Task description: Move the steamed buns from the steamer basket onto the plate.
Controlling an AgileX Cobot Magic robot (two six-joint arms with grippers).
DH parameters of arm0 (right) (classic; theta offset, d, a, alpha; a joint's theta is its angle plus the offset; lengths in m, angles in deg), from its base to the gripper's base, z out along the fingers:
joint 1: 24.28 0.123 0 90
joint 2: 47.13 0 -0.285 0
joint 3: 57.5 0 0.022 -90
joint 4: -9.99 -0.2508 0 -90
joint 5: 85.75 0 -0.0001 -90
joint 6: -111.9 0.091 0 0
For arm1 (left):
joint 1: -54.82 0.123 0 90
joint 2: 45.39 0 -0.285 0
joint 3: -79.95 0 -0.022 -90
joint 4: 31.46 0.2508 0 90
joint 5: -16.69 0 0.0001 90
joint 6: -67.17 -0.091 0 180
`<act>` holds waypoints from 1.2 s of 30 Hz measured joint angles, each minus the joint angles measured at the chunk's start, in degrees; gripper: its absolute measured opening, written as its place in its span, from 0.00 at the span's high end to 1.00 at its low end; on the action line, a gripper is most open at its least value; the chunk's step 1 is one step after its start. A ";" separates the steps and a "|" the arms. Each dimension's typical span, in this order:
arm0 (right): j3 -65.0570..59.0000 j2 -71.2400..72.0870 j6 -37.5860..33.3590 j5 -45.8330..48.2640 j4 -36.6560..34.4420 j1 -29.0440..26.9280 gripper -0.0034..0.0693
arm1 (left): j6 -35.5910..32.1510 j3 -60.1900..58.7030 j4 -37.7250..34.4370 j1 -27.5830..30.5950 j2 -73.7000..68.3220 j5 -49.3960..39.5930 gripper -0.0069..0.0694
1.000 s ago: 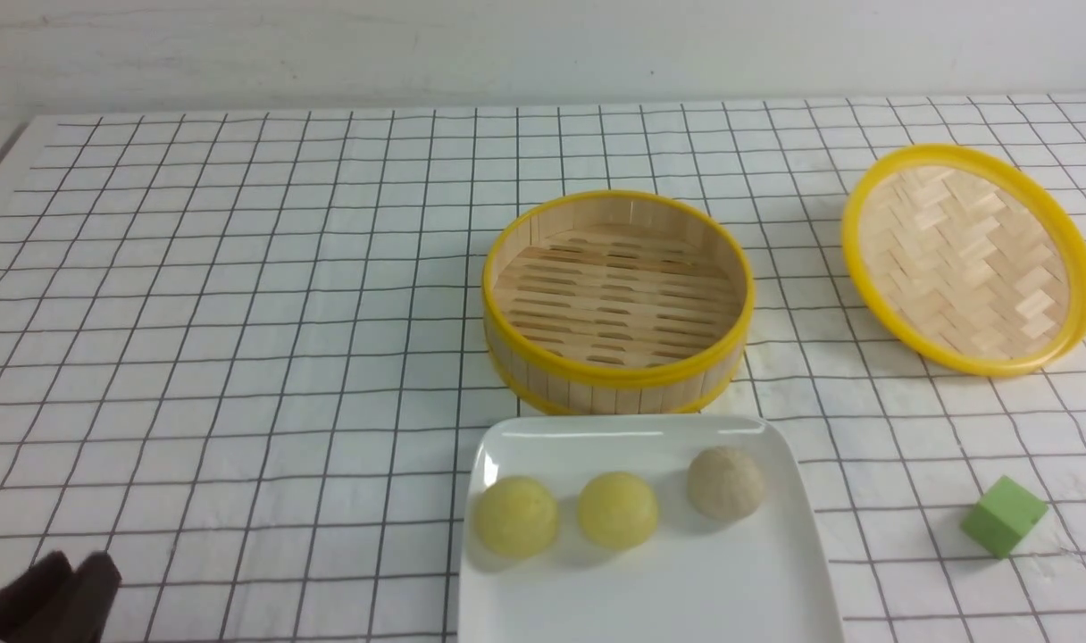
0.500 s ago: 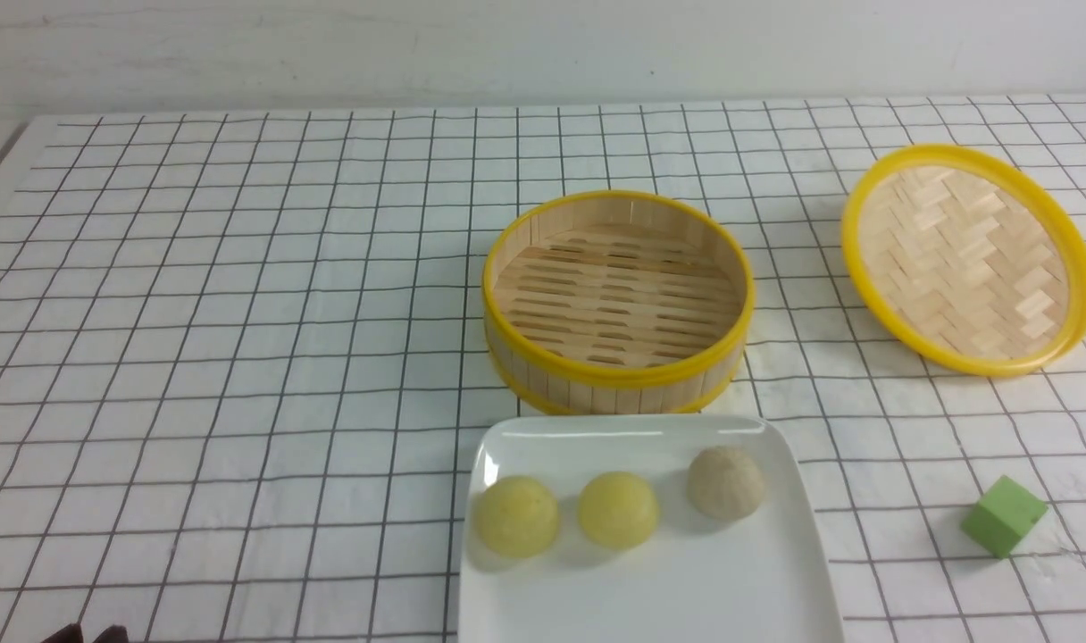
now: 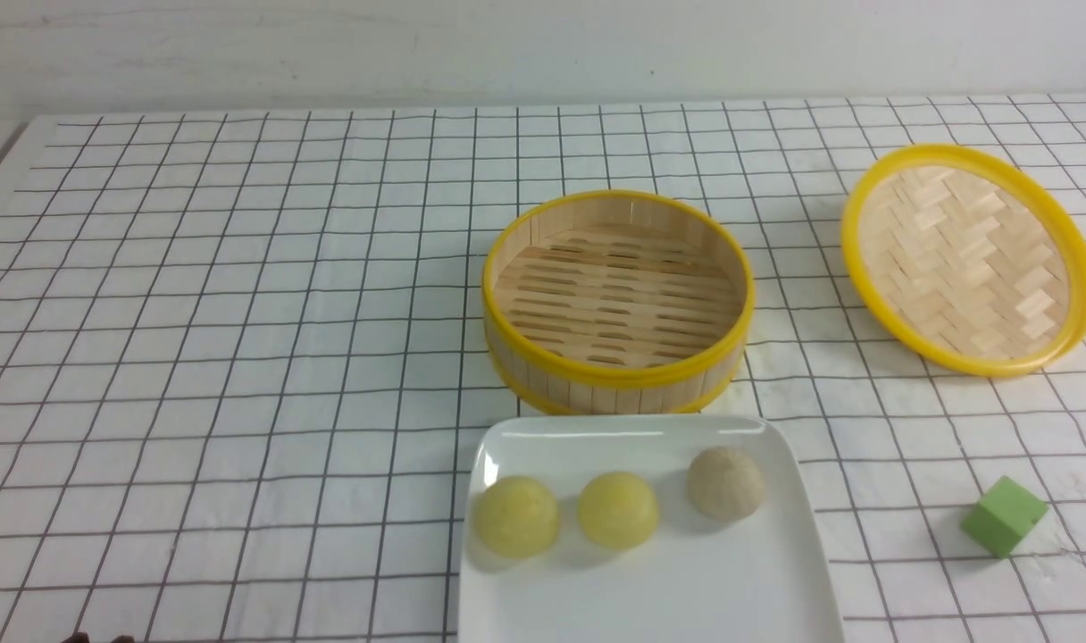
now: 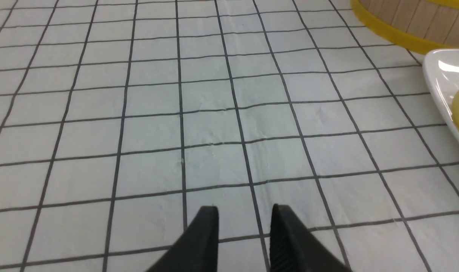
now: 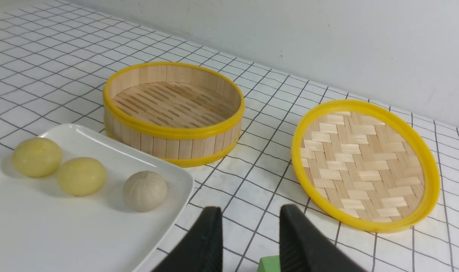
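Observation:
The three steamed buns lie in a row on the white plate (image 3: 650,589): two pale yellow ones (image 3: 516,516) (image 3: 618,510) and a greyish beige one (image 3: 725,483). The steamer basket (image 3: 618,375) stands just behind the plate with nothing in it. My left gripper (image 4: 244,209) hovers open over bare tablecloth to the left of the plate, nothing between its fingers. In the front view only its tip (image 3: 92,638) shows, at the bottom edge. My right gripper (image 5: 250,211) is open and holds nothing, near the plate's (image 5: 63,226) right side. It is out of the front view.
A shallow yellow-rimmed woven lid (image 3: 967,259) lies at the right, behind a green cube (image 3: 1003,516). The cube (image 5: 269,264) sits ahead of and well below my right gripper's fingers. A checked cloth covers the table, and a wall runs along the far edge.
My left gripper has come down toward the table and has almost left the front view. The buns, basket, plate and lid have stayed put.

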 joint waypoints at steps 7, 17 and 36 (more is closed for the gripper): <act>0.00 0.00 0.00 0.00 0.05 0.00 0.62 | 0.00 0.00 -0.96 3.49 0.82 -0.19 0.60; 0.00 0.00 0.00 0.00 0.05 0.00 0.62 | 0.00 0.17 -3.24 12.68 7.47 -3.36 0.60; 0.00 0.00 0.00 0.00 0.05 0.00 0.62 | -0.10 0.38 -3.31 12.68 7.56 -4.20 0.60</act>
